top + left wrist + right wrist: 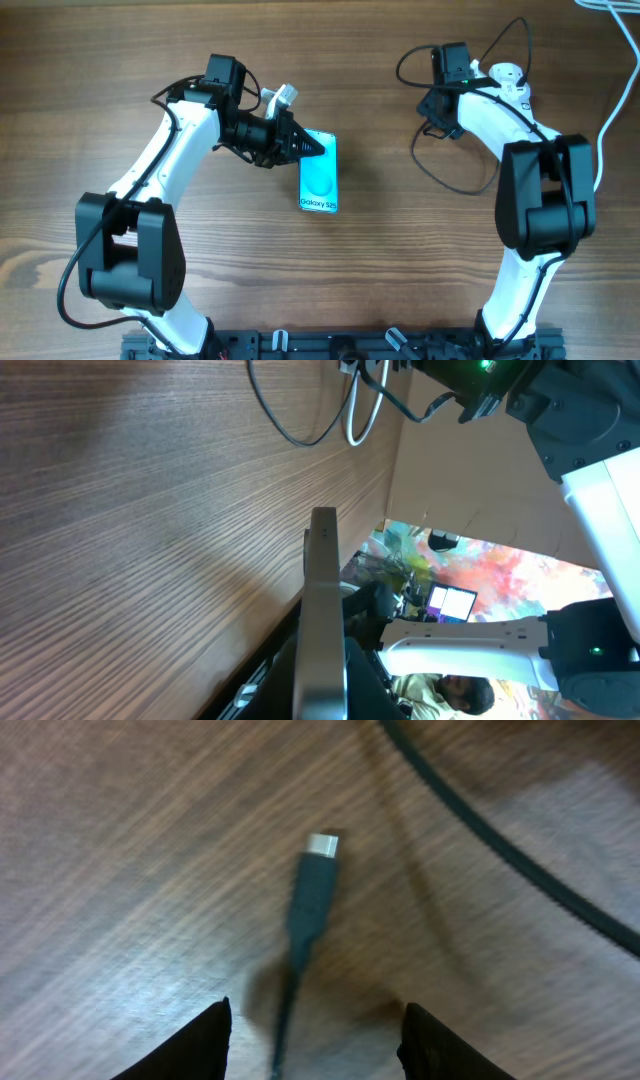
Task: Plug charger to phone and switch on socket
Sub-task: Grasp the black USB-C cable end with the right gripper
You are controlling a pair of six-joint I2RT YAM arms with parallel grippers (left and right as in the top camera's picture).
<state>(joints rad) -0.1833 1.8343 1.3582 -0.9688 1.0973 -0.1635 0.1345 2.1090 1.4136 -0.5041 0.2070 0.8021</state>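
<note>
The phone (320,178), with its teal screen and white "Galaxy S25" band, is held up above the middle of the table. My left gripper (304,146) is shut on its far end. In the left wrist view the phone's silver edge (322,610) runs out from between the jaws (320,695). The charger, a thin black cable (450,178), loops at the right. My right gripper (434,120) is open, low over the cable's free end. The plug tip (321,846) lies just ahead of the open fingers (315,1020), and its cable runs back between them. The socket (508,78) is mostly hidden under the right arm.
A thicker white power cord (612,95) runs along the far right edge of the table. Another stretch of the black cable (500,855) crosses the table ahead of the right fingers. Loops of the cable also show far off in the left wrist view (300,420).
</note>
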